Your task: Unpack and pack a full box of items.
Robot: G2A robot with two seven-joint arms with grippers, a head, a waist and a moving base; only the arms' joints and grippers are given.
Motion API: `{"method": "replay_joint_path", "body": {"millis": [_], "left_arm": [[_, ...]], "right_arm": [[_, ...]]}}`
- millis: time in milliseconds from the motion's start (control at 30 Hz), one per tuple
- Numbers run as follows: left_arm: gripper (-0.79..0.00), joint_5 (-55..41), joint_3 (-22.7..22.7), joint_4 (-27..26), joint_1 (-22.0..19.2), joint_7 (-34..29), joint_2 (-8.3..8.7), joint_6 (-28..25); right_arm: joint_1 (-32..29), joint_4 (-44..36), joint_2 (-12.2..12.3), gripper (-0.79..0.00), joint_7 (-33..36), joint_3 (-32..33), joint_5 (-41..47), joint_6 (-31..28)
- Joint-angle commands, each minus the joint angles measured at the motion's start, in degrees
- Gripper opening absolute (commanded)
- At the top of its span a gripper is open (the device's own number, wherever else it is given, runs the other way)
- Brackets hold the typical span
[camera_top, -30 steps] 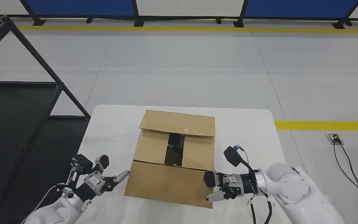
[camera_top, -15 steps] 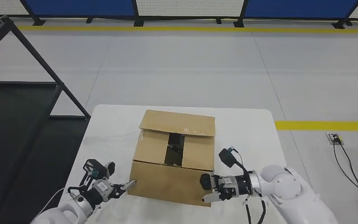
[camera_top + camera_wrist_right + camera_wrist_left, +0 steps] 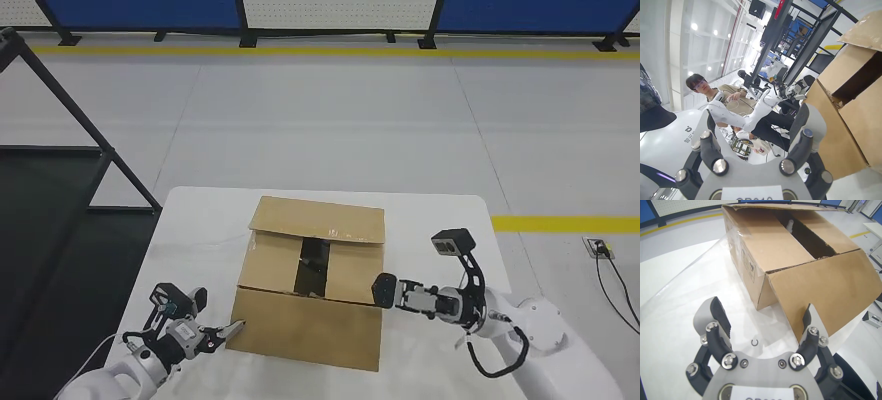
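- The white table [image 3: 440, 215] is carrying nothing of the job but the box [image 3: 310, 290], which is sitting in the middle of it. I am judging the work as barely started.
- The box's two long outer flaps are lying open. The near flap [image 3: 300, 330] is hanging out toward me and the far flap [image 3: 320, 220] is folded back.
- The two inner flaps [image 3: 272, 262] are still lying across the top with a dark gap [image 3: 313, 265] running between them, so the contents are still covered.
- No item is lying out on the table. I am reckoning that the whole unpacking, and then the repacking, is still to be done.
- My right gripper [image 3: 382, 291] is hovering at the box's right upper edge, just beside the inner flap on that side. In its wrist view the right gripper [image 3: 757, 115] is showing its fingers spread with nothing between them.
- My left gripper [image 3: 225, 332] is sitting low at the near left corner. In the left wrist view the left gripper [image 3: 762, 306] is likewise spread wide and empty, with one finger just beside the hanging near flap [image 3: 825, 289].
- A white item [image 3: 790, 225] is peeking through the gap inside the box, and I am not able to tell what it is.
- A small C-shaped ring [image 3: 754, 342] is lying on the table between the left fingers.
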Motion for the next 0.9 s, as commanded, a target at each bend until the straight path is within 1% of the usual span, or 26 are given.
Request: {"method": "replay_joint_path", "body": {"millis": [0, 133, 167, 233, 333, 467, 533, 633, 767, 867], "left_arm": [[0.000, 0.0, 0.0, 0.0, 0.0, 0.0, 0.00, 0.0], [0.000, 0.0, 0.0, 0.0, 0.0, 0.0, 0.00, 0.0], [0.000, 0.0, 0.0, 0.0, 0.0, 0.0, 0.00, 0.0], [0.000, 0.0, 0.0, 0.0, 0.0, 0.0, 0.00, 0.0], [0.000, 0.1, 0.3, -0.4, 0.3, 0.7, -0.03, 0.9], [0.000, 2.2, 0.5, -0.4, 0.3, 0.9, 0.02, 2.9], [0.000, 3.6, 1.1, -0.4, 0.4, 1.5, -0.01, 3.9], [0.000, 4.6, 1.8, 0.0, 0.4, 2.0, -0.02, 4.6], [0.000, 5.0, 2.3, 0.3, 0.1, 2.2, -0.01, 5.0], [0.000, 5.1, 2.7, 0.2, 0.0, 2.2, 0.01, 5.3]], "right_arm": [[0.0, 0.0, 0.0, 0.000, 0.0, 0.0, 0.0, 0.0], [-0.1, -0.1, 0.0, 0.000, -0.3, 0.0, -0.2, 0.3], [-0.3, -0.7, 0.0, 0.000, -0.9, -0.3, -0.7, 1.5], [0.5, -0.2, -0.3, 0.000, -3.2, -1.2, -0.9, 5.9], [3.6, 2.9, -1.4, 0.000, -9.7, -3.9, -0.4, 12.5], [8.3, 7.9, -2.9, 0.000, -13.6, -7.5, 0.1, 17.3], [10.2, 10.3, -3.5, 0.000, -14.0, -8.7, 0.4, 19.5], [12.3, 13.1, -4.2, 0.000, -13.8, -10.1, -0.2, 22.0], [13.9, 15.7, -4.9, 0.000, -15.3, -11.0, -0.9, 23.9], [14.7, 16.5, -5.4, 0.000, -15.8, -11.6, -1.1, 24.2]]}}
